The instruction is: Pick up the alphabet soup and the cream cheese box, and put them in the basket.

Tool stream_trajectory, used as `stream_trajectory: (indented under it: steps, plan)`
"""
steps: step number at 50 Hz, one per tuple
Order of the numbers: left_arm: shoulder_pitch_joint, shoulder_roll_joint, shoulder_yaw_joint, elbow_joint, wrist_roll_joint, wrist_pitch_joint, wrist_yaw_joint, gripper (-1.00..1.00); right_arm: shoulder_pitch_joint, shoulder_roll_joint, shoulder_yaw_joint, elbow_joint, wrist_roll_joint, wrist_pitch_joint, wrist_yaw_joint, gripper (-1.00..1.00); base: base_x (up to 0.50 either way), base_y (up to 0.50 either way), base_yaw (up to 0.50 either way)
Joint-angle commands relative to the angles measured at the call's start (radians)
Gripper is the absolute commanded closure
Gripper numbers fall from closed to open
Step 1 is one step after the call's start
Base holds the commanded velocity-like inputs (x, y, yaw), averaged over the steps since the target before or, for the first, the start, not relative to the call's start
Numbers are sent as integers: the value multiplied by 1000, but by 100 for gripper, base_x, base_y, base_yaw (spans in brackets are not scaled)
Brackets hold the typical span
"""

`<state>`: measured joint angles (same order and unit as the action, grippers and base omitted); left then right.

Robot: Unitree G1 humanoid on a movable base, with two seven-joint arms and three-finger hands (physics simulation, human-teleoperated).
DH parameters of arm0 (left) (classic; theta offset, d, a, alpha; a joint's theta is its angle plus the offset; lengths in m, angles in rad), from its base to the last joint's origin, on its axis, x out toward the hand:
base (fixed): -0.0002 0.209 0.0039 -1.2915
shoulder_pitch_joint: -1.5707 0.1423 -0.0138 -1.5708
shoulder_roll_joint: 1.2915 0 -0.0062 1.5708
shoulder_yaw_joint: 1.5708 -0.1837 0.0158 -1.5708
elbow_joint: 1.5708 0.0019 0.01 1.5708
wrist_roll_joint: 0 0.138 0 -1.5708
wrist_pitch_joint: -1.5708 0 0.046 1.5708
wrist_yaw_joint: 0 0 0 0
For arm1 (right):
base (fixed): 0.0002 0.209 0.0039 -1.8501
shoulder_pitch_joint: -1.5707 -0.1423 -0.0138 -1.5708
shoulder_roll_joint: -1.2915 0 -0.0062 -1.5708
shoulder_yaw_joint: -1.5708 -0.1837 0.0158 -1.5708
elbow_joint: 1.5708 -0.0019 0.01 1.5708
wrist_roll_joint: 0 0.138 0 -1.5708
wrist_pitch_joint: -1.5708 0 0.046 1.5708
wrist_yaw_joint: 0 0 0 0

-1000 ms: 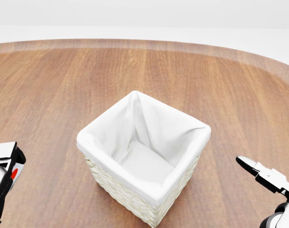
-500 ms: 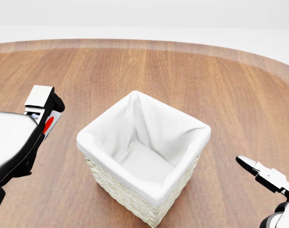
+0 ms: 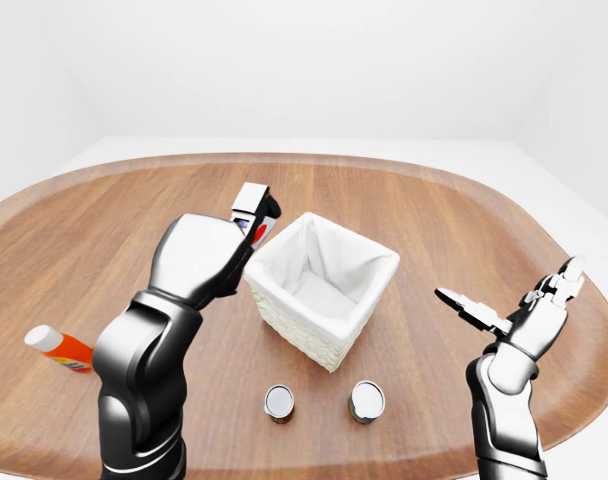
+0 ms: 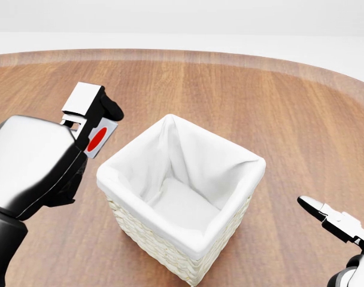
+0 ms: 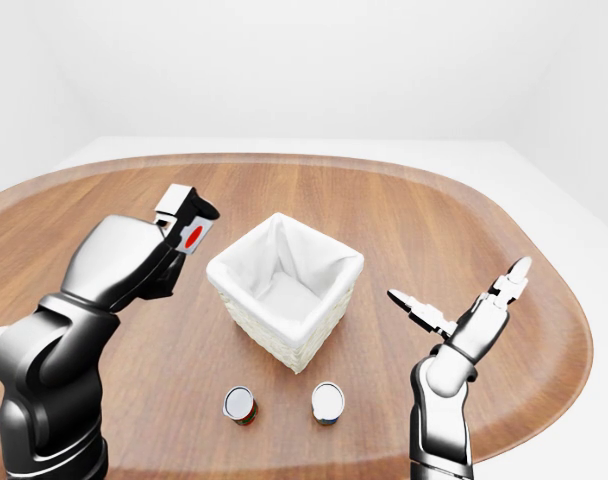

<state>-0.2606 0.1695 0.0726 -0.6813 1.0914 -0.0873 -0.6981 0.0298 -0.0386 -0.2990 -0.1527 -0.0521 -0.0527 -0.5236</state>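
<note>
The left hand (image 4: 89, 122) grips what looks like the white, red-dotted cream cheese box (image 4: 98, 139) beside the white-lined wicker basket (image 4: 181, 239); the right hand (image 3: 509, 315) is spread empty

Bright, even, diffuse illumination fills all three rendered views, with no single visible source. The wooden surface (image 3: 414, 215) carries only faint, soft contact shadows: a weak darkening under the basket (image 4: 182, 239) and beneath the two cans (image 5: 284, 403). The basket's white lining (image 4: 188, 173) nears overexposure, its folds marked by pale grey shading. Broad, soft highlights sit on the glossy shell of the left arm (image 4: 26, 161), and the right arm (image 5: 439, 385) shows similar sheen. Everything is sharp from near to far; no motion blur or noise appears. The two eye views show wide-angle stretching, bowing the surface's rim toward the edges.
</note>
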Motion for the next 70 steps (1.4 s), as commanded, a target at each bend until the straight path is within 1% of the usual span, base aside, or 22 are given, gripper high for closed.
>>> stream_trajectory:
  steps: [1,3,7,13,20,28,32,34,35,37,38,40,43,45,48,51,53,60,64,66,68,70]
  plan:
    - [-24,-18,-26,53,-157,0,0,100,2,1,1,-3,-1,0,0,-100,0,0,0]
    - [-20,-17,-32,66,-161,0,0,100,1,1,0,0,-1,-1,0,-100,0,0,0]
    - [-27,-24,-33,89,-229,0,0,100,-2,0,1,9,-1,-7,0,-100,0,0,0]
    - [-61,-25,-53,141,-296,0,0,100,0,0,1,2,0,0,0,-100,0,0,0]
    - [-137,-36,-53,220,-473,0,0,100,-1,0,1,7,-1,-2,0,-100,0,0,0]
    - [-206,-39,-65,323,-597,39,0,100,-3,-1,1,7,1,-1,0,-100,0,0,0]
    - [-240,-53,-73,355,-657,80,0,100,2,0,1,-3,1,3,0,-100,0,0,0]
    - [-256,-55,-78,366,-675,94,0,100,3,1,1,-4,1,2,0,-100,0,0,0]
    - [-271,-57,-83,390,-682,94,0,100,1,1,0,3,1,-5,0,-100,0,0,0]
    - [-285,-62,-87,411,-696,96,0,100,4,2,1,-11,1,6,0,-100,0,0,0]
    - [-296,-59,-89,441,-691,85,0,100,3,2,0,-4,1,1,0,-100,0,0,0]
    - [-317,-61,-82,480,-705,85,0,100,1,1,0,4,2,-4,0,-100,0,0,0]
    - [-354,-65,-79,557,-739,68,0,100,3,1,-1,-3,3,1,0,-100,0,0,0]
    - [-359,-66,-87,579,-742,62,0,100,4,2,-1,-9,3,6,0,-100,0,0,0]
    - [-367,-71,-91,640,-749,36,0,100,3,2,0,-10,3,8,0,-100,0,0,0]
    - [-373,-70,-90,687,-747,14,0,100,1,1,-1,1,3,-2,0,-100,0,0,0]
    - [-376,-68,-89,706,-744,13,0,100,3,1,0,-6,2,4,0,-100,0,0,0]
    - [-379,-67,-86,744,-751,38,0,100,1,0,1,3,0,-2,0,-100,0,0,0]
    - [-385,-72,-88,758,-782,93,0,100,0,0,0,2,0,2,0,-100,0,0,0]
    - [-391,-72,-88,780,-793,106,0,100,0,0,1,-2,0,6,0,-100,0,0,0]
    - [-397,-73,-87,778,-801,138,0,100,1,1,0,-7,0,10,0,-100,0,0,0]
    - [-403,-70,-87,774,-798,158,0,100,1,1,0,-4,0,9,0,-100,0,0,0]
